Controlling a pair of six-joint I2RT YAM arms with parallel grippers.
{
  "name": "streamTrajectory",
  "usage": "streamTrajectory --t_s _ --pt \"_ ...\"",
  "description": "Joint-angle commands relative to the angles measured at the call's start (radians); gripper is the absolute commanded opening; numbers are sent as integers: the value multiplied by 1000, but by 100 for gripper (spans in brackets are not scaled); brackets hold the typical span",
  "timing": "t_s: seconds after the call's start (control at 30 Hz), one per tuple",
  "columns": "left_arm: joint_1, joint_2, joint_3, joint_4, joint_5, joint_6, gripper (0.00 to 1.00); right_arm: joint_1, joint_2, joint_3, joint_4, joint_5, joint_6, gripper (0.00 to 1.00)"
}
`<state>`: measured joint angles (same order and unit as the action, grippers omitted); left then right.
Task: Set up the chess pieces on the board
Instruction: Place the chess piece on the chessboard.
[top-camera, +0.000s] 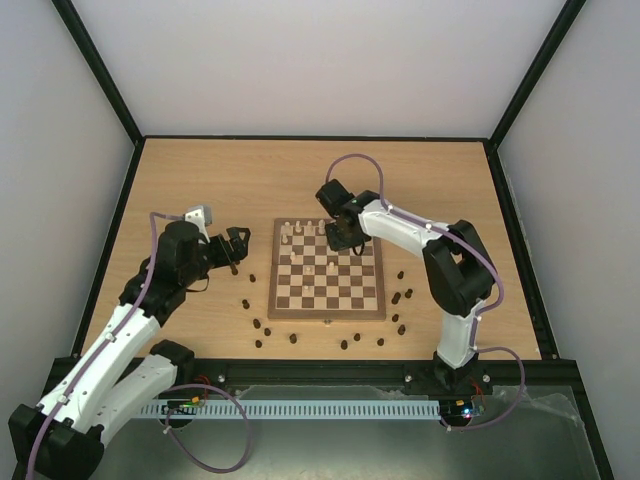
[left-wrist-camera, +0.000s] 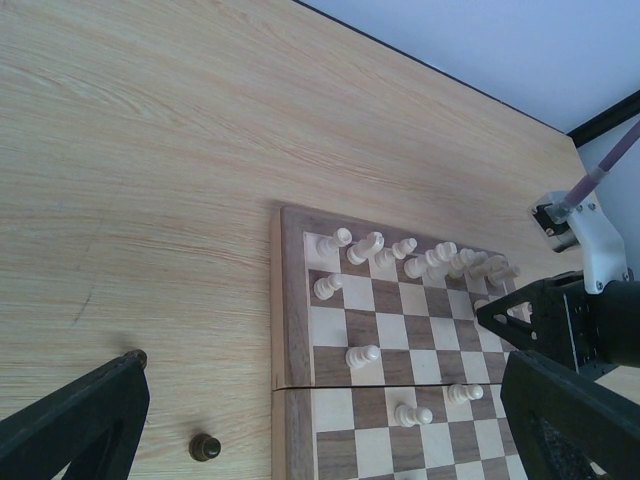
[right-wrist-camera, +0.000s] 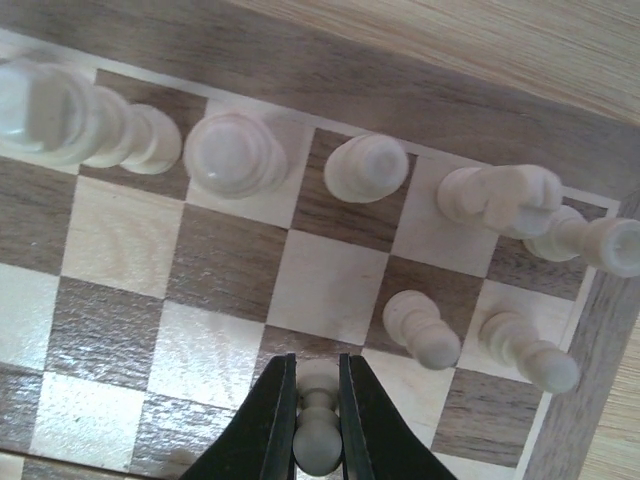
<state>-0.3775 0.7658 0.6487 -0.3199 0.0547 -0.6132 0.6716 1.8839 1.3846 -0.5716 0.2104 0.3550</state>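
Right gripper (right-wrist-camera: 318, 395) pinches a pale pawn (right-wrist-camera: 318, 445) upright over the board (right-wrist-camera: 420, 95), probably lining up its second-row square. Left gripper (top-camera: 236, 252) hangs wide open beside dark pieces (left-wrist-camera: 205, 447).

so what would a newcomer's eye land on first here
The right gripper is shut on a cream pawn over the far half of the chessboard, where other cream pieces stand in a row. Dark pieces lie scattered on the table around its near edge and sides. The left gripper hangs open to its left.
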Motion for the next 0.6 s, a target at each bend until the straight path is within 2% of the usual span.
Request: streamTrajectory --t_s 0.0,0.57 --pt "-5 3 -6 19 -4 6 99 -19 23 29 -32 2 -14 5" --pt "-5 3 5 9 -8 11 100 -24 83 77 -27 -7 -19 5"
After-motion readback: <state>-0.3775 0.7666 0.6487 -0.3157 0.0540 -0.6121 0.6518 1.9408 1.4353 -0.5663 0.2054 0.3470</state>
